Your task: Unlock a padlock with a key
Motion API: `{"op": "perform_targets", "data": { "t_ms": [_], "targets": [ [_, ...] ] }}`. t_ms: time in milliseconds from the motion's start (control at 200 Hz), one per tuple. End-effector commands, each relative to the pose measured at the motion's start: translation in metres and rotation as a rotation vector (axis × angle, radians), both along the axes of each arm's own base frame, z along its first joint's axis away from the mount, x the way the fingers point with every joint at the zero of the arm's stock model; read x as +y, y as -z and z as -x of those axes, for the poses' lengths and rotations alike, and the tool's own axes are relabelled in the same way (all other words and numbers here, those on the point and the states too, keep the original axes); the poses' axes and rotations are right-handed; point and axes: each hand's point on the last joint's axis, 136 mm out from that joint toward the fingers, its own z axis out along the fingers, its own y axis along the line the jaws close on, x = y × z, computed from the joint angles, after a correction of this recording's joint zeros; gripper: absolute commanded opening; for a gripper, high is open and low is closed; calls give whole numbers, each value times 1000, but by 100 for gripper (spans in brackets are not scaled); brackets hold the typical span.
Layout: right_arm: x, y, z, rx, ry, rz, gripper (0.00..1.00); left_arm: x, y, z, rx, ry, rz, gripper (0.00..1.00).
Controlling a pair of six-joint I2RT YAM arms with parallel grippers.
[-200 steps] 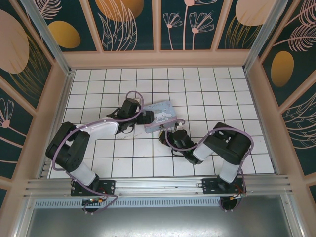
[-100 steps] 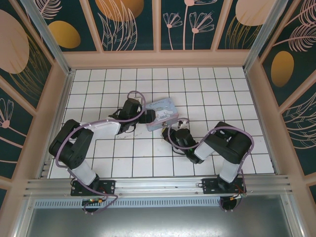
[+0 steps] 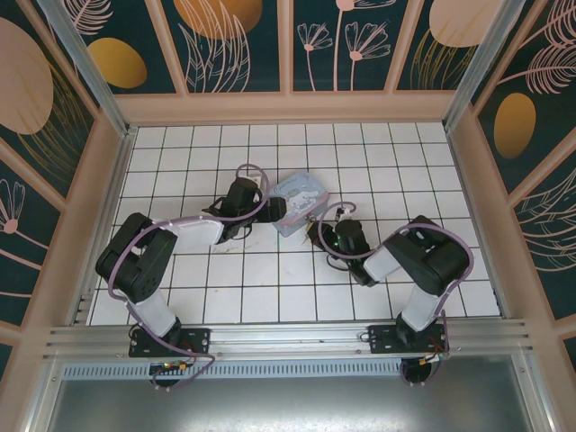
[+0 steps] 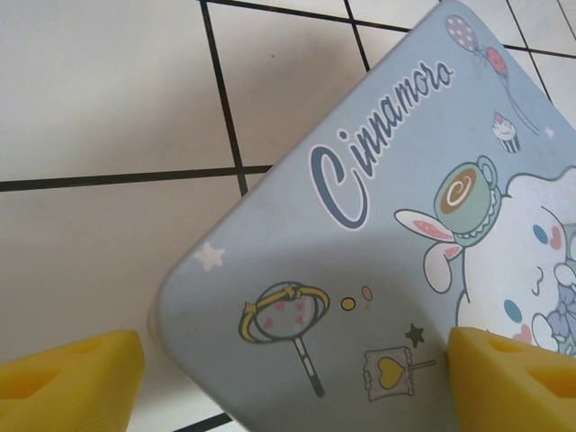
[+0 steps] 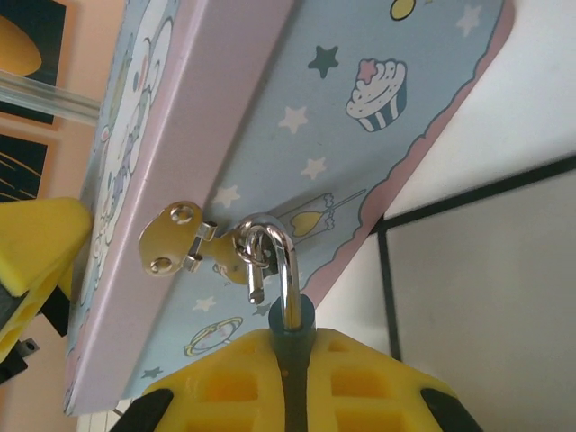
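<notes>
While the yellow-tipped right claw is clamped tight on the tiny dark-blue padlock, the lock's body sits all but buried between the two fingers, with just its top and the thin silvery shackle standing clear. That shackle is hooked through the ring of a small gold-coloured metal hasp on the pink-edged side of the pastel-blue cartoon-print box, so the padlock hangs at the face of the box nearest the right arm. One leg of the shackle runs into the body. The shorter leg seems to end in the open beside it, though from this angle I cannot be sure it has sprung.

On the far side, the yellow-tipped left claw stands wide, its fingers straddling a rounded corner of the box above the white tiled table.

I judge this as the steadying step, with the lock gripped and the box about to be braced. Next the shackle must come out of the hasp, which calls for the box to be pinned.
</notes>
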Motion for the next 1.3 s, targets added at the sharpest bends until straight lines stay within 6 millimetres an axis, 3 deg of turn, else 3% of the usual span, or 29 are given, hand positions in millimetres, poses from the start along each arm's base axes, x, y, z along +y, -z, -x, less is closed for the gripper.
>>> {"op": "perform_targets", "data": {
  "t_ms": [0,105,130,240,375,435,576,701,796,951,1106,1276,1296],
  "targets": [
    [-9,0,-12,-7,-56,68,0,56,94,59,306,-21,-286,84],
    [-5,4,-16,16,-116,135,0,53,96,58,311,-14,-286,83],
    [-15,3,-24,19,-96,141,0,53,97,58,315,-13,-287,83],
    [-17,2,-31,33,-126,156,0,53,99,59,321,-4,-292,81],
    [-41,-4,-54,35,-57,129,0,54,103,61,334,6,-311,79],
    [-33,-15,-64,19,-107,35,0,55,106,62,340,9,-315,79],
    [-35,-25,-86,-1,-96,26,0,56,109,62,346,11,-326,78],
    [-31,-17,-98,20,-110,54,0,56,113,64,355,17,-327,76],
    [-44,-8,-108,37,-73,61,0,55,115,64,361,20,-330,76],
    [-65,-12,-125,45,-26,21,0,55,114,63,358,15,-327,76],
    [-71,-12,-113,68,-16,42,0,51,107,60,344,23,-313,80],
    [-77,-9,-80,98,26,32,0,38,83,51,306,33,-238,97],
    [-79,-9,-77,102,34,33,5,35,79,50,297,34,-227,98]
  ]
}}
